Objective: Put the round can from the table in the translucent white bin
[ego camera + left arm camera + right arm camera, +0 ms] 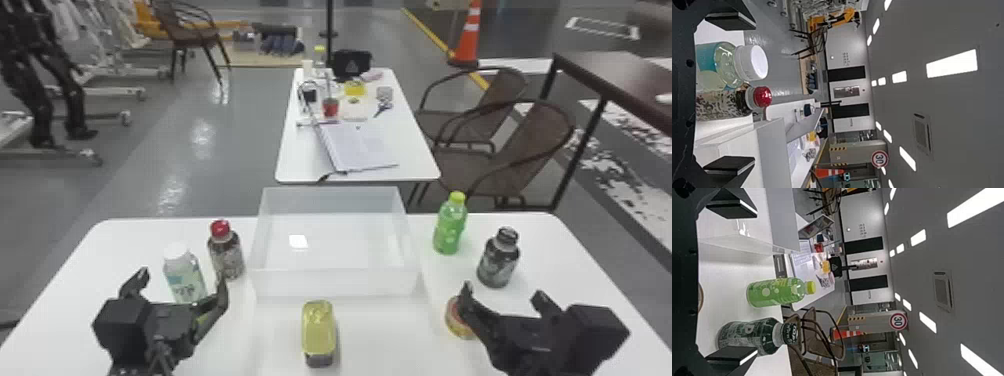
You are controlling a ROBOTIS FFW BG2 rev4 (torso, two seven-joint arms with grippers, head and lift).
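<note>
- Because the round can (453,320) looks like rigid metal, I expect stiff walls that won't cave under a firm squeeze; if it is full, it should feel dense for its size.
- Its side looks smooth, so I'd guard against it slipping or turning.
- I'd take it by the side wall, about mid-height, one finger on each flank, clear of the rims.
- It sits on the table, to the right of the translucent white bin (335,283) and nearer me, partly behind a finger of my right gripper (504,295); I can't tell whether they touch.
- That gripper is released, fingers spread wide with nothing held; my left gripper (184,280) is likewise parted and empty, by the bottles on the left.
- The white table (125,245) looks flat and hard, perhaps slick enough for a nudged can to slide.
- Beyond lie a grey floor (220,150), brown chairs (530,150), a second table (295,160) and an orange cone (469,37).
</note>
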